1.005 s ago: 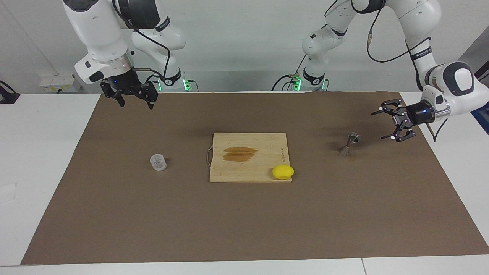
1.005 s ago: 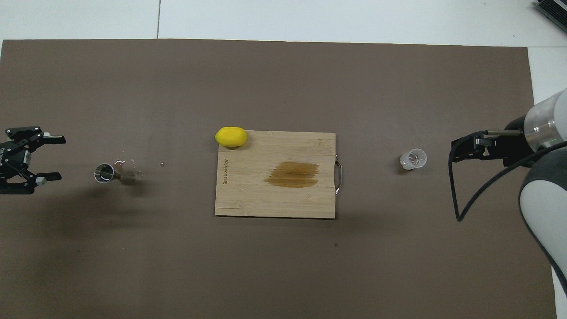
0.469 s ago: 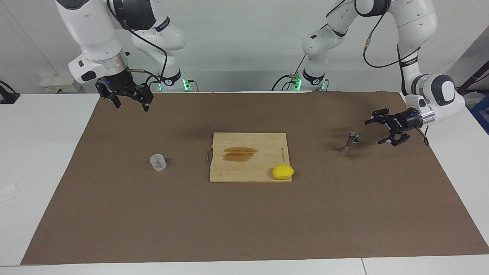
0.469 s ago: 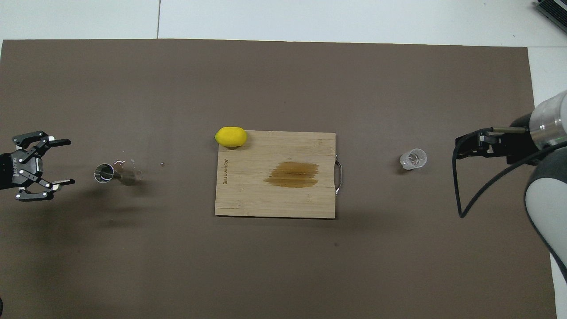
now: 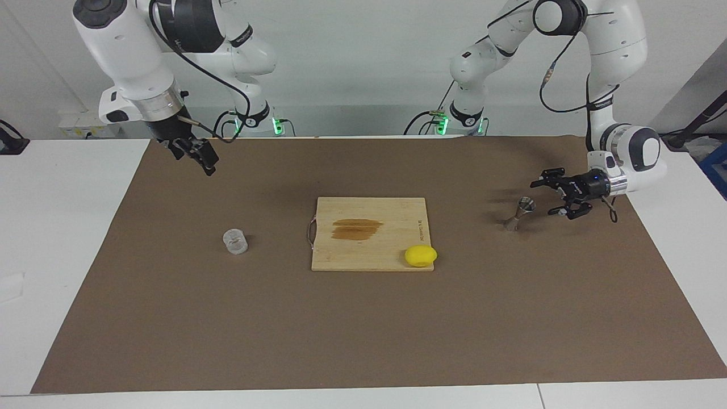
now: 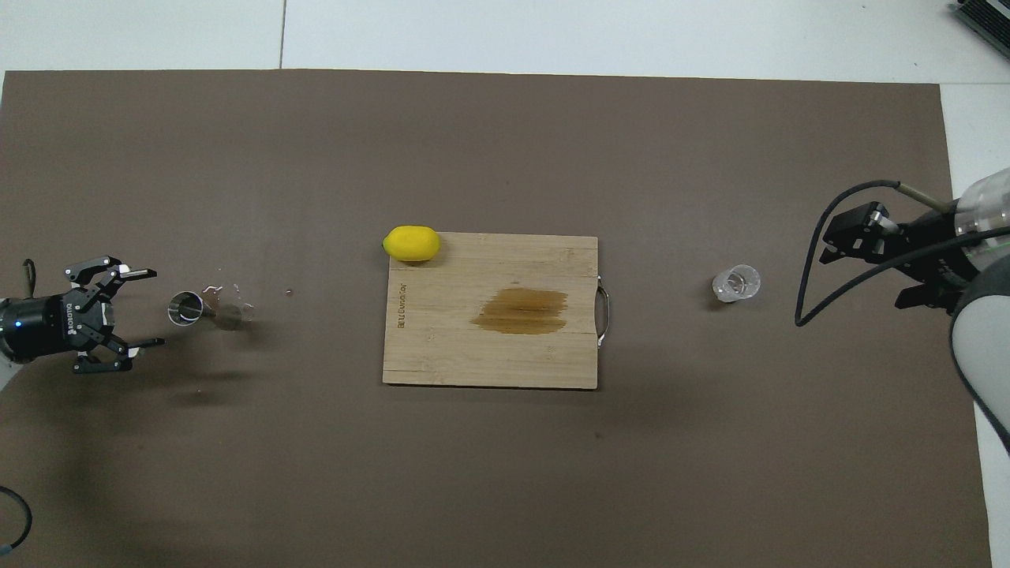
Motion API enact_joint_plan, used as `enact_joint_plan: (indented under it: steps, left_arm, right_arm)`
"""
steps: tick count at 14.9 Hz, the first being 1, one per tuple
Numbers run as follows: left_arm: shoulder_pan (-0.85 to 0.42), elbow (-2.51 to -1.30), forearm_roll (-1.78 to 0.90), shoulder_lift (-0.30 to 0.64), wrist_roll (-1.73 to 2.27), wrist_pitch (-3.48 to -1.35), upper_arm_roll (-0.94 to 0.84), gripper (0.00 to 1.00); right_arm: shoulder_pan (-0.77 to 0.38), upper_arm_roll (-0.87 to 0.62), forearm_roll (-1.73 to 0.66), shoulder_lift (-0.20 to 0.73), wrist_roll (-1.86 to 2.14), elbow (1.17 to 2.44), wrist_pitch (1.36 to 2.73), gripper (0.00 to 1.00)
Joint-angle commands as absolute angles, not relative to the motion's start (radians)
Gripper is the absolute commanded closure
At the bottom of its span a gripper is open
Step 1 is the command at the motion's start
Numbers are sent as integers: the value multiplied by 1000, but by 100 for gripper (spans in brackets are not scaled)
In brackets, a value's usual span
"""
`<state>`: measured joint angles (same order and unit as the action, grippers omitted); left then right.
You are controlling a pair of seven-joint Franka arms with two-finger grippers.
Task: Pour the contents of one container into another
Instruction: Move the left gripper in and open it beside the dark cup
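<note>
Your left gripper [image 5: 543, 198] lies low and level just beside the jigger [image 5: 519, 213], its black fingers spread wide, the mouth turned toward the jigger and nothing between them. The jigger is grey metal, two small cones joined at a thin waist, standing upright on the matte brown mat [image 5: 363, 329] at the left arm's end of the table. A few shiny drops [image 6: 225, 290] speckle the mat by its foot.

Further along from that gripper comes the lemon [image 5: 421, 255], smooth and yellow, sitting at a corner of the pale wooden cutting board [image 5: 369, 250]. The board is flat and rectangular, with a brown smear [image 5: 356, 228] in its middle and a thin metal handle [image 5: 309, 233] on the edge facing the cup.

Past the board stands the cup [image 5: 235, 241], short, clear and cylindrical, upright on the mat. Your right gripper [image 5: 196, 156] hangs in the air well apart from the cup, over the right arm's end of the mat; I cannot tell how its fingers stand.
</note>
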<state>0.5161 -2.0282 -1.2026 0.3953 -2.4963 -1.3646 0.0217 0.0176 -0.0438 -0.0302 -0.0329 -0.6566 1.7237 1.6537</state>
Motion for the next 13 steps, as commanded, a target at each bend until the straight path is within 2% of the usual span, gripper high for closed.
enact_joint_plan:
  steps: [1,6,13]
  left_arm:
    - [500,-2066,-1224,387,-2542,-1397,26,0]
    - [480,-2129,-1226,387,-2545,-1505,25,0]
    - [462,-2134,-1273,385,-2545,-1460,23,0]
  right_arm:
    - [37,-49,-66,-41,-756,1761,1710,4]
    - [35,-49,-84,-41,-761,1755,1703,3]
    - [26,-52,-84,-41,-761,1755,1709,1]
